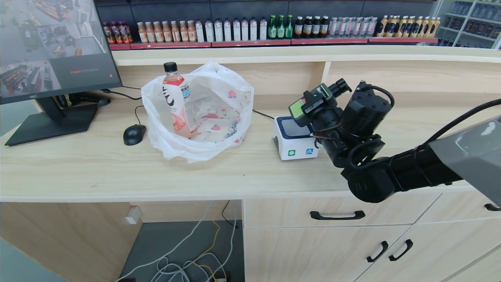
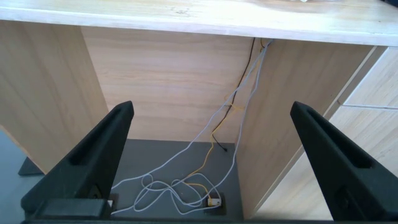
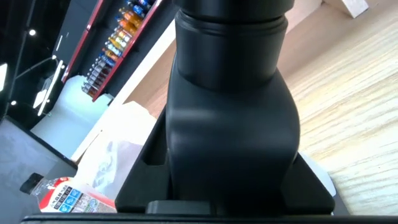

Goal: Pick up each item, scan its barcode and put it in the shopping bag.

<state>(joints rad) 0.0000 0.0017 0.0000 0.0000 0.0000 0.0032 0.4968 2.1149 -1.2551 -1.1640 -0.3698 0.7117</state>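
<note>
One bottle (image 1: 178,102) in bag (image 1: 231,98) btw mouse (image 1: 134,134) & scanner (image 1: 291,137), monitor (image 1: 51,43) left of mouse

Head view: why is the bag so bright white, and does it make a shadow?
Head view: the shopping bag has thin plastic that catches the room light, brightest along its rim; just a faint, soft shadow rings its base on the counter, so the light seems spread out. Left wrist view: the left claw shows dark against the pale wood panel, with dimmer floor below.
</note>
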